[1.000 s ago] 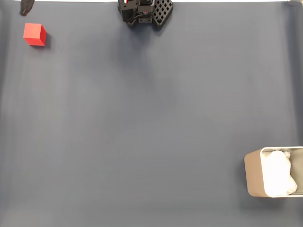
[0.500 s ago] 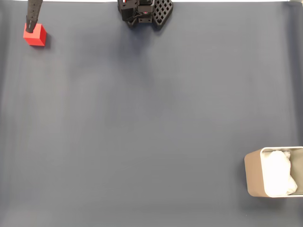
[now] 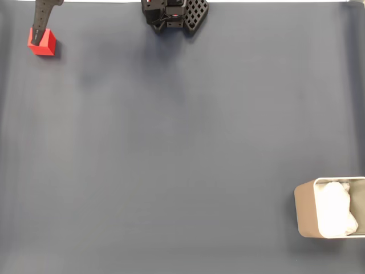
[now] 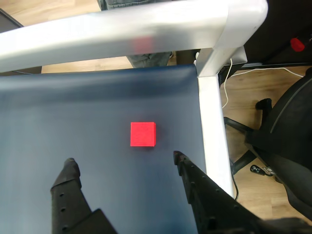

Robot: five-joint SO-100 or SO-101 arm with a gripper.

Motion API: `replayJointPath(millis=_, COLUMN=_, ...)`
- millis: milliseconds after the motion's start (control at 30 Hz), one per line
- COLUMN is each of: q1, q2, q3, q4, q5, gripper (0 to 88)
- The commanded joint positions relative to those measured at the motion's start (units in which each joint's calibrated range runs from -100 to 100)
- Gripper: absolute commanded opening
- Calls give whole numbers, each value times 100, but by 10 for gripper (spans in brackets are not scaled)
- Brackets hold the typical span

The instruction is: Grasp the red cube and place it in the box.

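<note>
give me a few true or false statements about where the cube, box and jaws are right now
1. The red cube sits on the dark mat, not lifted. True.
2. The gripper is shut on the cube. False: in the wrist view the jaws stand open, with the cube beyond their tips and untouched.
3. The box lies at the lower right of the fixed view, far from the cube. True.
4. The cube is already inside the box. False: it rests at the upper left of the fixed view, outside the box.
5. The box holds something white. True.
</note>
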Motion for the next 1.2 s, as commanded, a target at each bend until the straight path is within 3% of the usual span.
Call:
replayJointPath(millis=0, q1=-104, q2=56, q3=-55, q4=-194, q5=-63, gripper=441)
replayJointPath(millis=1167, q1=-282, q2=1209, q3=748, q4=-1973, q5=-10, gripper=447)
